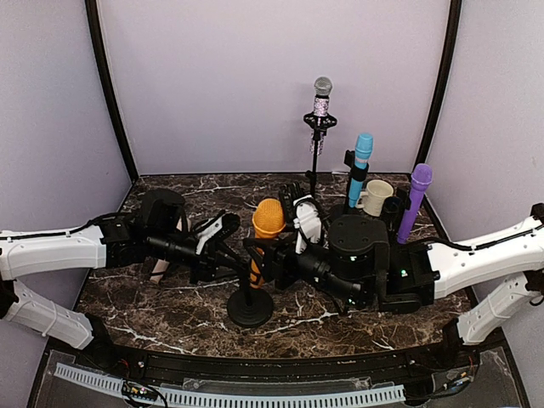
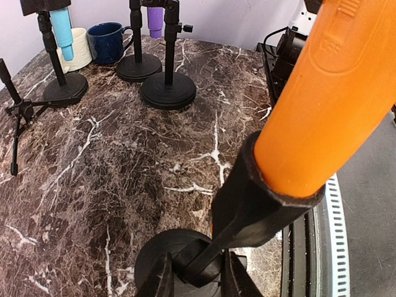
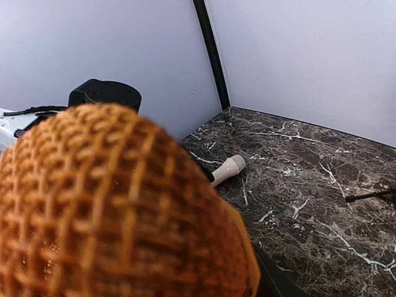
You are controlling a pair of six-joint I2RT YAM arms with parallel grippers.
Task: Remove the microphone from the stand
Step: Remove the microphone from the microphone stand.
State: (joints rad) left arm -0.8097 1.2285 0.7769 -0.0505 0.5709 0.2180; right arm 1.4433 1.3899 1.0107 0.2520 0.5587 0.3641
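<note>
The orange microphone [image 1: 268, 219] sits in its stand [image 1: 251, 308] at the centre, close to the near edge of the table [image 1: 161, 327]. The left gripper [image 2: 199, 275] clamps the stand's stem. The right gripper [image 1: 304, 228] is beside the head; I cannot tell its jaws. Other stands [image 2: 167, 93] crowd the far right.

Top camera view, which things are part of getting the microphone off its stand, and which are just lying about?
In the job: orange microphone, its black stand, left gripper around the stand's post.

Lying about: silver microphone on tripod, blue microphone, purple microphone, cream mug, dark blue mug, beige microphone lying flat.
</note>
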